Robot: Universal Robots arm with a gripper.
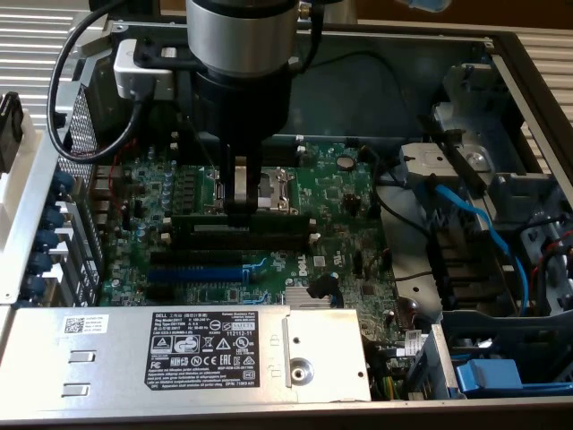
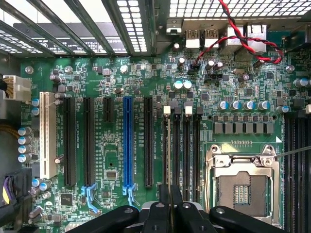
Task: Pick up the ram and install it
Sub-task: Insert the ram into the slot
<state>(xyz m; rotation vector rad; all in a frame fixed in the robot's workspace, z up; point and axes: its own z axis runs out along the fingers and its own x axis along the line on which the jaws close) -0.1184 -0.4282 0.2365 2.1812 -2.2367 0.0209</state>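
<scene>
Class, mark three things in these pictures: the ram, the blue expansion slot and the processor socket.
the ram [image 1: 277, 219]: exterior view, its long side.
the blue expansion slot [image 2: 128, 141]: wrist view, middle of its length.
the processor socket [image 2: 241, 189]: wrist view, centre inside its metal frame.

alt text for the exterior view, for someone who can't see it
A robot gripper reaches down into an open computer case, closed on the ram, a long dark-green stick lying along the black memory slots beside the CPU socket on the green motherboard.

Middle of the ram [image 1: 269, 219] behind the gripper [image 1: 240, 202]; CPU socket [image 1: 279, 184] half hidden.
</scene>
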